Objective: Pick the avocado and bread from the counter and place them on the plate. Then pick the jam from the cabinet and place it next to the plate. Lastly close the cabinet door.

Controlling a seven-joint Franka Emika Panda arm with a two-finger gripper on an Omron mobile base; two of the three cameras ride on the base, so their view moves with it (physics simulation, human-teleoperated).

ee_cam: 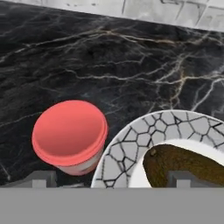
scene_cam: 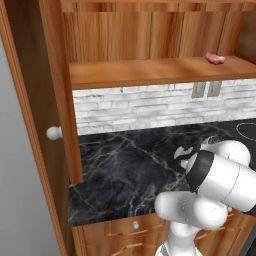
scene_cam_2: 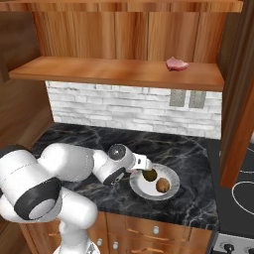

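**Jam set down; door left**

With avocado [scene_cam_2: 150,174] and bread [scene_cam_2: 162,185] both on the plate [scene_cam_2: 171,173], and the jam [ee_cam: 70,134] standing on the counter [scene_cam_2: 89,141] just beside the plate's rim, judged: only the cabinet door [scene_cam: 37,125] remains, standing open at far left. Gripper [scene_cam_2: 140,166] hangs over jar and plate, jaws wide, holding nothing. Pink lump [scene_cam_2: 176,63] lies on the cabinet [scene_cam_2: 119,72] shelf. Arm must clear the jar before reaching the door.

Bare counter [ee_cam: 109,57] lies open behind the jam [ee_cam: 70,133], which stands just beside the plate [ee_cam: 131,148].
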